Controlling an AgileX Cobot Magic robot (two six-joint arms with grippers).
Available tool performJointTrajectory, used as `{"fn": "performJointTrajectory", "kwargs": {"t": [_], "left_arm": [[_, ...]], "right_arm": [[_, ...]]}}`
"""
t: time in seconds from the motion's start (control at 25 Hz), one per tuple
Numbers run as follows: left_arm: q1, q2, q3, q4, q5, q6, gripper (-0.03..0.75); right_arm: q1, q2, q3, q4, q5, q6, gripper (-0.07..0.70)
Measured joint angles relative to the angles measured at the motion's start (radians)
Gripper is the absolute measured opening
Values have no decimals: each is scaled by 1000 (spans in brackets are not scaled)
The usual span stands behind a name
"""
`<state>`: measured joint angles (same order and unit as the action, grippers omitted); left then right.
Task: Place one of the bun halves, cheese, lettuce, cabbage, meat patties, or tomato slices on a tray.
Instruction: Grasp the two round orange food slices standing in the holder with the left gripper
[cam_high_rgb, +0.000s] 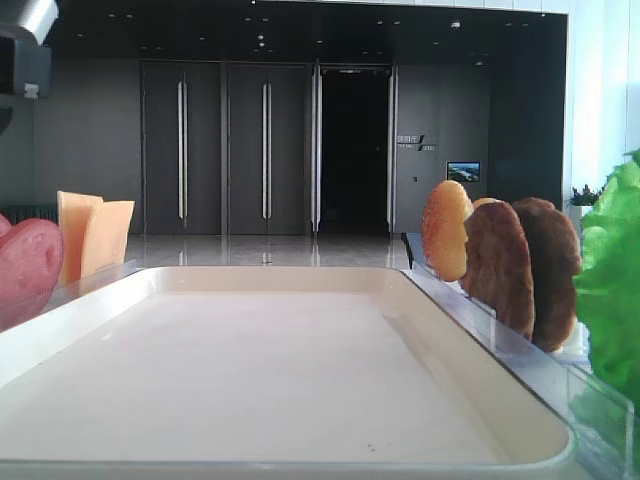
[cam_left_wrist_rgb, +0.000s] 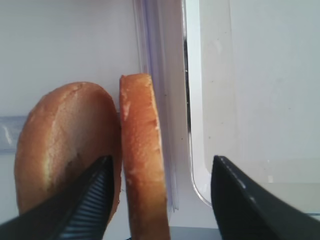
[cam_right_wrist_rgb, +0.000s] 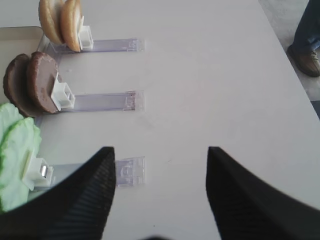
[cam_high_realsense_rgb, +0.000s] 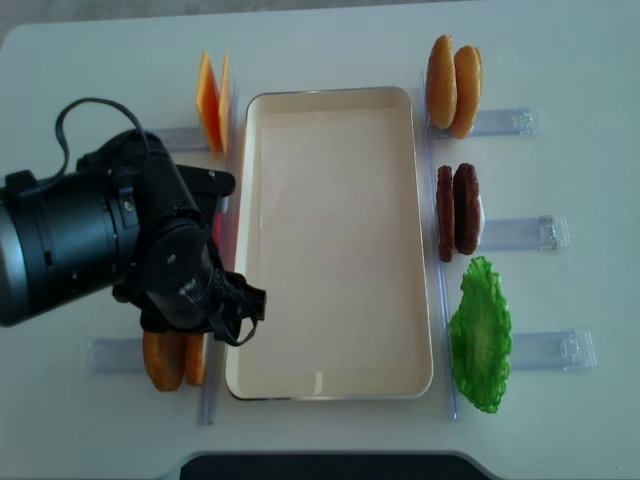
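Our left hand (cam_left_wrist_rgb: 159, 200) hangs over the two bun halves (cam_high_realsense_rgb: 172, 360) standing in the clear rack (cam_high_realsense_rgb: 115, 355) near the table's front left corner, just beside the tray (cam_high_realsense_rgb: 330, 380). Its fingers (cam_left_wrist_rgb: 82, 200) stand wide, straddling the inner half (cam_left_wrist_rgb: 142, 160) without gripping it. Our right hand (cam_right_wrist_rgb: 159, 190) hovers wide and empty over bare table by the lettuce (cam_right_wrist_rgb: 15, 150). Closing off-centre could, we judge, catch both halves or tip one out of the rack.

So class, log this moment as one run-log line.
left gripper: open, astride bun half | right gripper: open, idle above table | tray: empty
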<state>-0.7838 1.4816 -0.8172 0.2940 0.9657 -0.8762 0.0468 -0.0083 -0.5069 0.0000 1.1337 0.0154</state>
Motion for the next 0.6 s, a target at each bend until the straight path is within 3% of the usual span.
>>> {"fn": "performJointTrajectory", "kwargs": {"t": [0.16, 0.4, 0.6], "left_arm": [[0, 0, 0, 0, 0, 0, 413], [0, 0, 0, 10, 25, 5, 148], [0, -1, -31, -9, 84, 42, 130]], "right_arm": [[0, 0, 0, 0, 0, 0, 388], [0, 0, 0, 0, 0, 0, 388], [0, 0, 0, 0, 0, 0, 388]]}}
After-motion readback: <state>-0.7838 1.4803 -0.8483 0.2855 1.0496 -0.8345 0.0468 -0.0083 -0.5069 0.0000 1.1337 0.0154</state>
